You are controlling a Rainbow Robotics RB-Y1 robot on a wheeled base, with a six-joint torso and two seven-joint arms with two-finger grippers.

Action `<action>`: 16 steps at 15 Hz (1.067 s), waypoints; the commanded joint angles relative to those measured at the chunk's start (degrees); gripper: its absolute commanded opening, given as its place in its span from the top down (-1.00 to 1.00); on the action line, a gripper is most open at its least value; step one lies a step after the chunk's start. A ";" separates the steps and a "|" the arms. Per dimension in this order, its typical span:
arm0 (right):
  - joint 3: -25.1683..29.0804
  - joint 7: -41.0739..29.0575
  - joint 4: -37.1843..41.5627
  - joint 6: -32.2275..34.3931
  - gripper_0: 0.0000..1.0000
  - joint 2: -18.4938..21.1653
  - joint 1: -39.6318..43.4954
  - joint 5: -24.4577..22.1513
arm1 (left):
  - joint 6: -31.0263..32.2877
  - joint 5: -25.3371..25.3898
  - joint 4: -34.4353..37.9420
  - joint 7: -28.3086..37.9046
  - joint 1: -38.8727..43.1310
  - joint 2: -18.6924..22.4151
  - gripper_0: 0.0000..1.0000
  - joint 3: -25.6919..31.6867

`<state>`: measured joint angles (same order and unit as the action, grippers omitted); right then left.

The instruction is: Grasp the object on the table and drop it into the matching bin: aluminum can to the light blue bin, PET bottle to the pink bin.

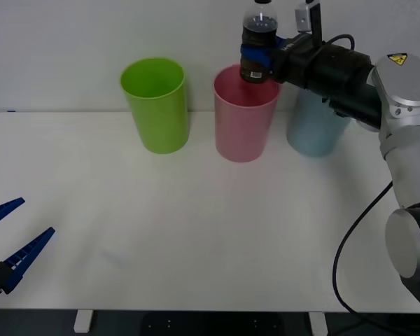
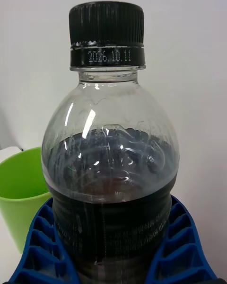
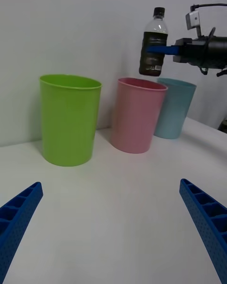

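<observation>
The PET bottle (image 1: pixel 259 42) is up in the air, upright, black screw cap on top, its clear shoulder empty of liquid, a dark label around its middle. The right gripper (image 1: pixel 257 54) has it clamped around the label, blue ribbed fingers (image 2: pixel 42 246) pressed to both sides. It hangs directly over the pink bin (image 1: pixel 245 115), its base just above the round rim, no contact between them. That bin stands upright on the white table (image 1: pixel 196 238), tall and tapered. Just beside it, on the robot's right, stands the light blue bin (image 1: pixel 313 133), same shape, also upright.
</observation>
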<state>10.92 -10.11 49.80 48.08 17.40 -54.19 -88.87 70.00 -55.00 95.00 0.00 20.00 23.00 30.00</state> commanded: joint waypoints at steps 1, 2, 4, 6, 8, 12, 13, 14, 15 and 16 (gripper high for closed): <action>-0.64 0.27 -0.05 -2.12 1.00 -0.61 -0.04 0.01 | 0.00 0.00 0.00 0.00 0.00 0.00 -1.00 0.00; -0.64 0.27 -0.05 -2.12 1.00 -0.61 -0.04 0.01 | 0.00 0.00 0.00 0.00 0.00 0.00 -1.00 0.00; -0.64 0.36 -0.05 -2.12 1.00 -0.61 -0.04 0.01 | 0.00 0.00 0.00 0.00 0.00 0.00 -1.00 0.00; -0.55 0.44 -0.05 -2.12 0.91 -0.61 -0.04 0.10 | 0.00 0.00 0.00 0.00 0.00 0.00 -1.00 0.00; -0.64 0.44 -0.05 -2.12 -0.81 -0.61 0.05 0.45 | 0.00 0.00 0.00 0.00 0.00 0.00 -1.00 0.00; -0.55 0.88 -0.05 -1.94 -1.00 -0.61 0.05 0.98 | 0.00 0.00 0.00 0.00 0.00 0.00 -1.00 0.00; -0.46 1.06 -0.05 -1.68 -1.00 -0.61 0.14 1.24 | 0.00 0.00 0.00 0.00 0.00 0.00 -1.00 0.00; -0.29 1.24 -0.05 -1.15 -1.00 -0.52 0.40 1.95 | 0.00 0.00 0.00 0.00 0.00 0.00 -1.00 0.00; -0.11 1.41 -0.05 -0.45 -1.00 -0.35 0.66 2.56 | 0.00 0.00 0.00 0.00 0.00 0.00 -1.00 0.00; 0.42 1.76 -0.05 0.87 -1.00 -0.08 0.93 3.09 | 0.00 0.00 0.00 0.00 0.00 0.00 -1.00 0.00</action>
<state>10.98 -8.60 49.74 48.00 17.11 -53.48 -86.21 70.00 -55.00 95.00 0.00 20.00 23.00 30.00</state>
